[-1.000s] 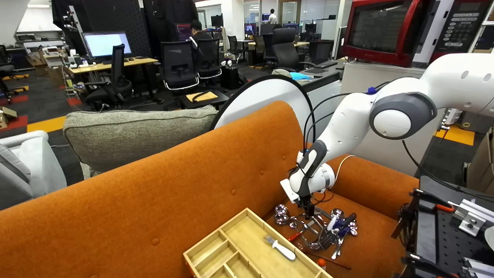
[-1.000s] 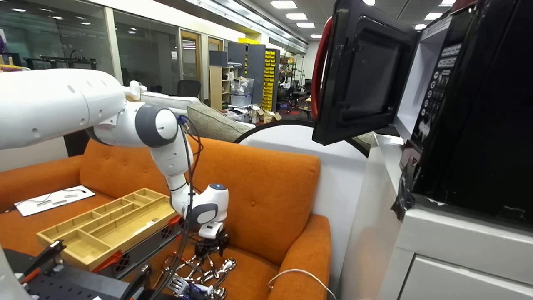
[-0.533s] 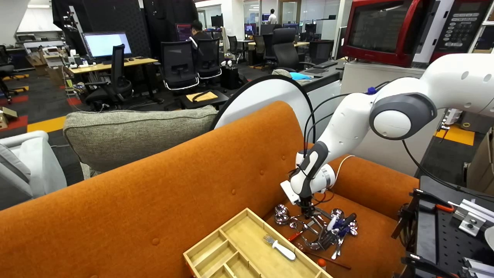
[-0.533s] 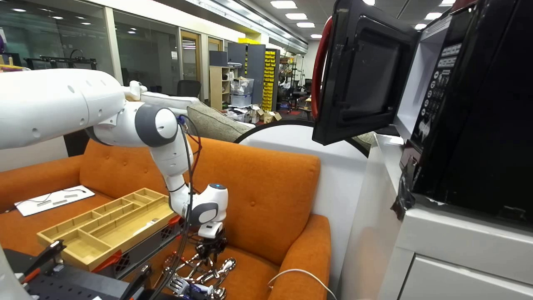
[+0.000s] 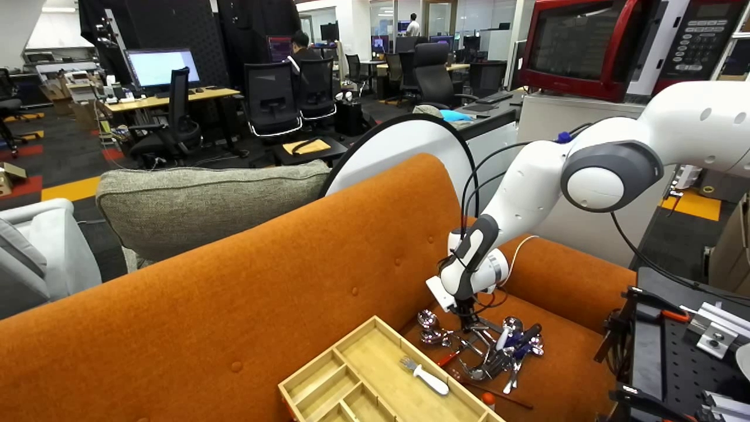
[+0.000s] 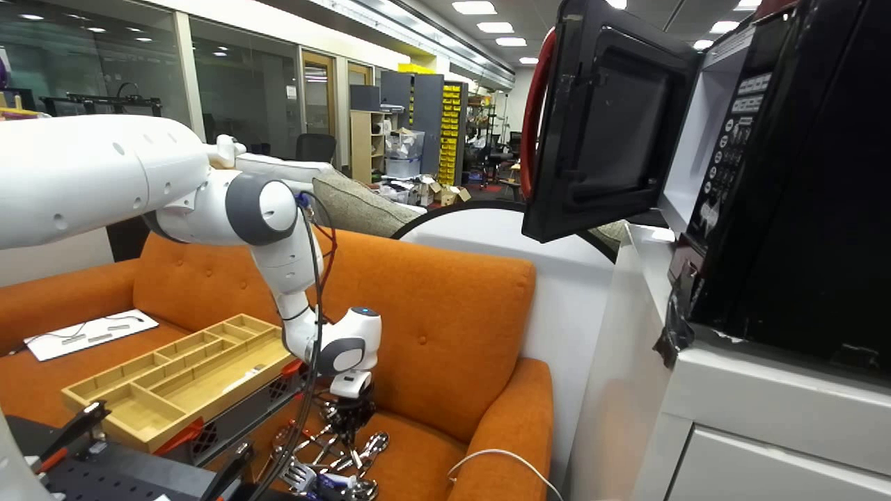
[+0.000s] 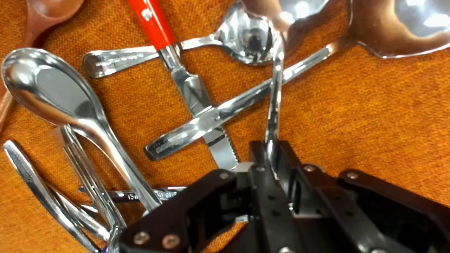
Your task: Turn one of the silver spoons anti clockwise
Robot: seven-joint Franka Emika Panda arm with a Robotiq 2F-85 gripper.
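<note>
My gripper is shut on the thin handle of a silver spoon, whose bowl reaches the top edge of the wrist view. Under that handle crosses a second silver spoon, its bowl at the upper right. A smaller silver spoon lies partly beneath the held spoon's bowl, and another silver spoon rests at the left. The gripper points down into the cutlery pile in both exterior views, and the gripper. The held handle's far end is hidden by the fingers.
A red-handled knife passes below the second spoon's handle and over the smaller spoon's. Forks and a wooden spoon lie at the left. A wooden tray with a white-handled fork stands beside the pile, and the sofa backrest rises behind.
The jaws have gone from wide open to shut around the spoon handle. The gripper has shifted slightly, and the spoon bowls near it have moved a little apart.
</note>
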